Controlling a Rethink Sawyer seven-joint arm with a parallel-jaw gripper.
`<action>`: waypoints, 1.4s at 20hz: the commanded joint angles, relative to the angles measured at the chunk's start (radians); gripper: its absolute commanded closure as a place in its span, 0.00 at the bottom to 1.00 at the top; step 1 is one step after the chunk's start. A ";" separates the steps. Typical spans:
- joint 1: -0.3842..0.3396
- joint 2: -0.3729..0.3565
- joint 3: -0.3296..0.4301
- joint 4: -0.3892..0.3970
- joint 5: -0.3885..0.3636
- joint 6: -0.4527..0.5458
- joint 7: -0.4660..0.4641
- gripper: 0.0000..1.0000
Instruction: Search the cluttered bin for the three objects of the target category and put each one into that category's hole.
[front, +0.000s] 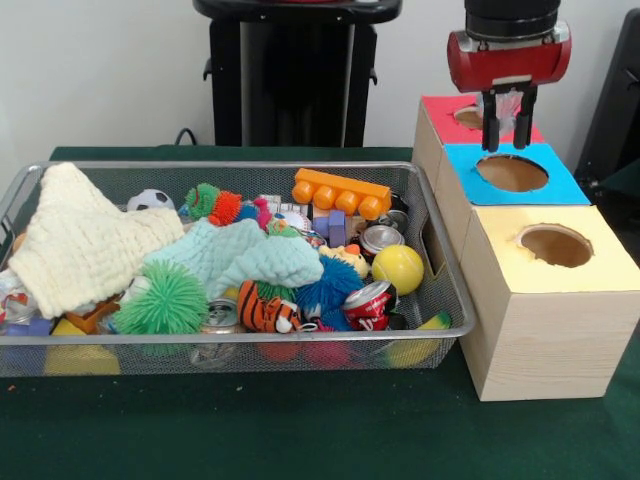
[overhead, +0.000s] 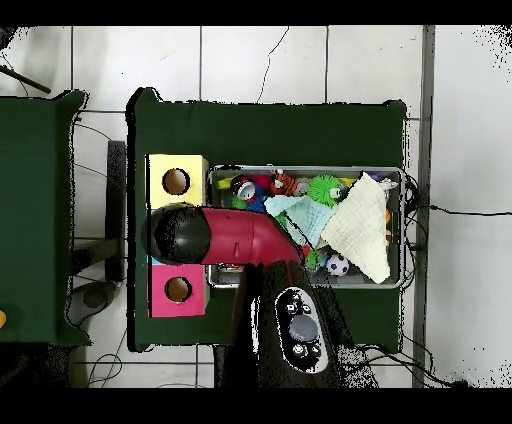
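At the upper right of the front view the claw (front: 508, 125) hangs just over the blue box (front: 512, 175)'s hole, pinching something small and pale, likely so it can fall in. The bin (front: 440, 300) sits left on the bench, full of toys and cans.

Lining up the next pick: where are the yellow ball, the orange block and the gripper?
yellow ball (front: 398, 268), front view, centre of the ball.
orange block (front: 342, 192), front view, middle of its studded side.
gripper (front: 508, 135), front view, between its fingertips.
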 joint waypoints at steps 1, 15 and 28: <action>0.034 0.090 -0.085 -0.003 -0.048 -0.115 0.231 1.00; 0.137 0.167 -0.183 -0.058 0.010 -0.165 0.226 1.00; 0.234 0.161 -0.270 -0.121 0.046 -0.058 0.251 1.00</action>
